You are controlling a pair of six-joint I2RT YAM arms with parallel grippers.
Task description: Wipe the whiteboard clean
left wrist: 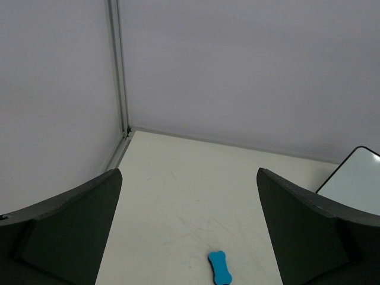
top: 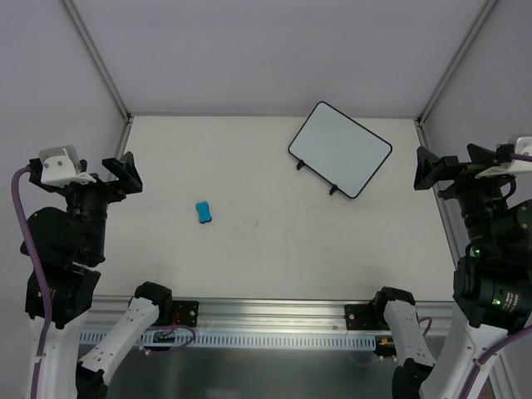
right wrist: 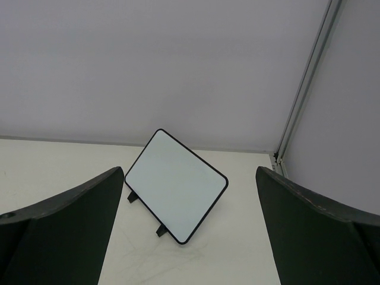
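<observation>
The small white rectangular whiteboard with a thin black frame (top: 341,150) sits at the far right of the pale tabletop (top: 249,158), turned askew to its edges. Its face shows no marks, so the wiping looks finished, or there is nothing to wipe.

The left gripper (top: 125,173) and the right gripper (top: 428,169) hang at opposite sides of the table, jaws spread wide and holding nothing. The small blue bone-shaped eraser block (top: 204,213) lies loose, well apart from the board.

If faint marks remain, the next move would be for the left arm to reach down and pinch the eraser's narrow waist.

The right wrist view shows the whole board and its two black feet, but no eraser. The left wrist view shows the eraser and only a corner of the board.
</observation>
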